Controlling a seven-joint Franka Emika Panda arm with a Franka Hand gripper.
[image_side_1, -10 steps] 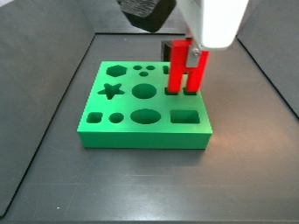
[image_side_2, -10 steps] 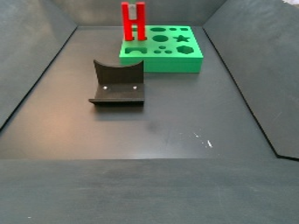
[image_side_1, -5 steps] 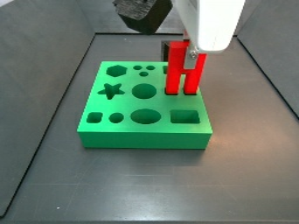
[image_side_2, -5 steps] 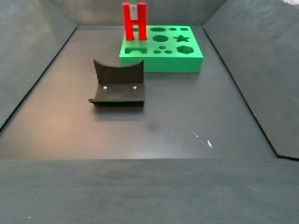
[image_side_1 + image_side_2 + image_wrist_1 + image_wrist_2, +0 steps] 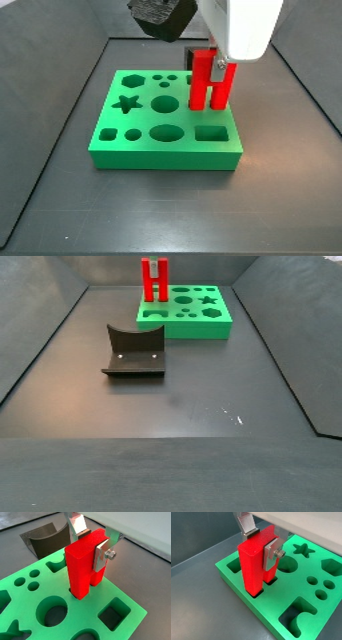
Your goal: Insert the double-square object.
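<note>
Two tall bars of the bright red plastic double-square object (image 5: pixel 85 564) stand upright, lower ends just over holes of the green plastic block (image 5: pixel 314 592); the gripper (image 5: pixel 91 543) jaws clamp its top.

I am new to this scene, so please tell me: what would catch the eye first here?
First, the bright red double-square object, standing upright with its bars just over holes at one edge of the green block. The pincer grips it near its top, silver fingers on its sides. Apart on the dark floor stands the grey curved block.
</note>
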